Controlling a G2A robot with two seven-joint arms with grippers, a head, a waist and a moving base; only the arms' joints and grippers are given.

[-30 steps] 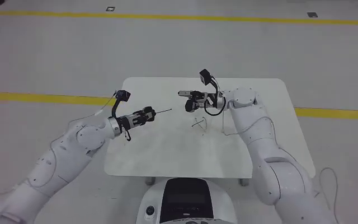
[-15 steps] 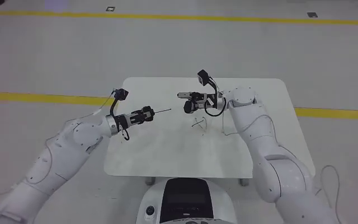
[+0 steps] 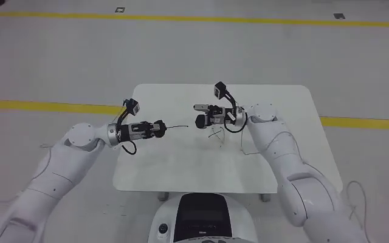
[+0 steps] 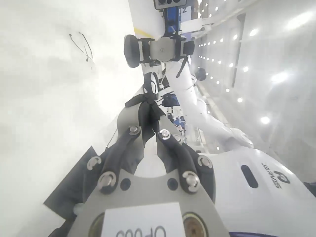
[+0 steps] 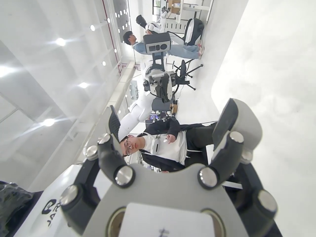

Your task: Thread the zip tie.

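Pinching the zip tie by one end, the left hand hangs above the left half of the table, about midway between its far and near edges. In the left wrist view its fingers are pressed together around something dark, though the tie itself is hard to pick out there. From above, the tie's thin dark tail sticks out roughly level toward the middle of the table. Its free tip is in the air, pointing at the right hand. Tip and right hand are near each other but apart.

The right hand is above the middle of the table, a little nearer the far edge than the left hand, and faces it. Its fingers are spread wide, one on the far-edge side and one on the near-edge side.

A few loose ties lie crossed over one another on the table, close to its middle. They are just on the near-edge side of the right hand and touch neither hand.

As for writing, the left hand's label is a white sticker with dark print on the grey plate behind its fingers, cut off by the frame. The right hand's label sits in the same place on its own plate, and only a scrap of its print shows.
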